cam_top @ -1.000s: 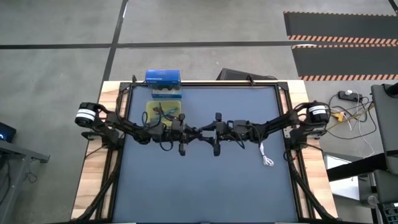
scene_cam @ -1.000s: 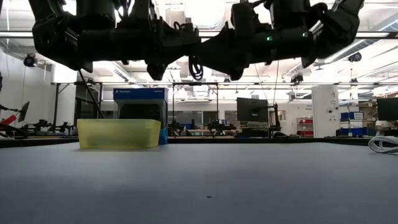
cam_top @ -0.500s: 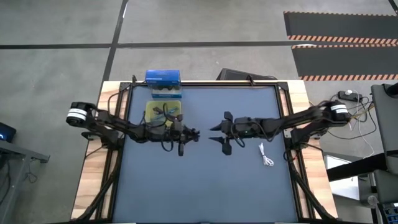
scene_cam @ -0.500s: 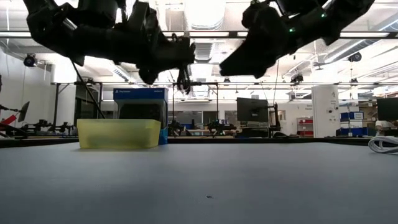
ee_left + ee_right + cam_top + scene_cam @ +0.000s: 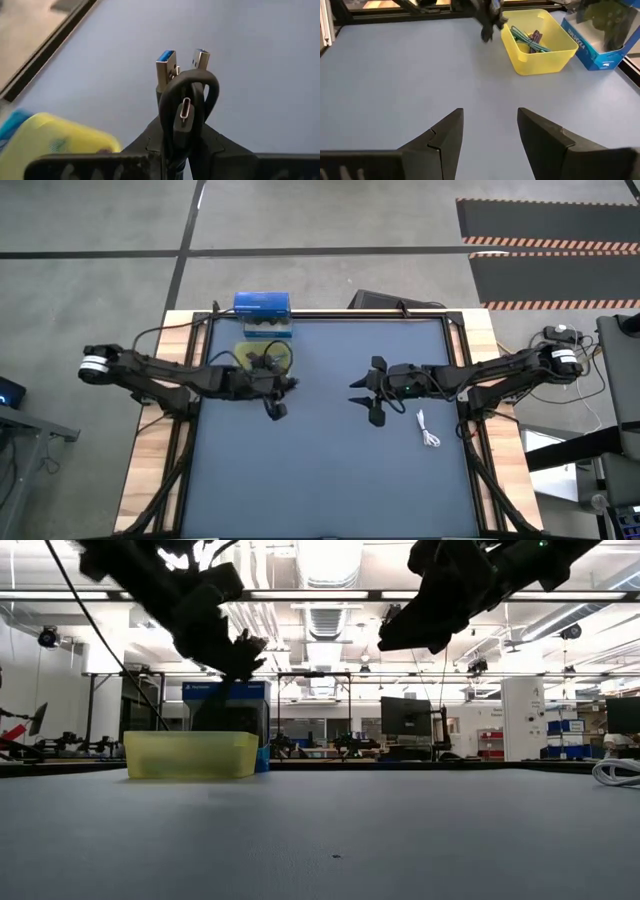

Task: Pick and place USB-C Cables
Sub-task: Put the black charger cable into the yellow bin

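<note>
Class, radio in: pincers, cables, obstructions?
Left pincer shut on folded black USB cable, beside yellow plastic bin. Right pincer open, empty. White cable waiting.

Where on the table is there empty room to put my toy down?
The near half of the blue mat is bare. So is the middle strip between the left gripper, holding a black cable, and the open right gripper. It's crowded by the yellow bin, and a white cable lies at right.

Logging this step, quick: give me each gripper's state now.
Left gripper: jaws shut on the black cable, near the yellow bin.
Right gripper: jaws open, empty, above the table.
</note>
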Action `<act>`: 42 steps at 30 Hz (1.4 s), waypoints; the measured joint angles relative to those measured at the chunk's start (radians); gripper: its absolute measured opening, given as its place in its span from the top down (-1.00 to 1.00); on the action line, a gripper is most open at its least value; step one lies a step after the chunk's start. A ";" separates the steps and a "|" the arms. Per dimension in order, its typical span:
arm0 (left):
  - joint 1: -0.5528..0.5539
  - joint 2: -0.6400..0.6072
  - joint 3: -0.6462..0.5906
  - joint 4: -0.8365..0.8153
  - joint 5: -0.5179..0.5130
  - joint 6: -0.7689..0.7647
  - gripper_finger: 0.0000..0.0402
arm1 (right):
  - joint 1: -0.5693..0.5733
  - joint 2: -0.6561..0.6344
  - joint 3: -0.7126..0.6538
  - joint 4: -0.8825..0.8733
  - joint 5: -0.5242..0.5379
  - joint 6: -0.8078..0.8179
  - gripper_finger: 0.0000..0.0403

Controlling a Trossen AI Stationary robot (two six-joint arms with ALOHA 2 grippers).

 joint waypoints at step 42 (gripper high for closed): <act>0.543 0.394 0.535 -1.019 0.258 0.663 0.84 | 0.000 0.011 0.000 -0.001 0.000 -0.016 0.35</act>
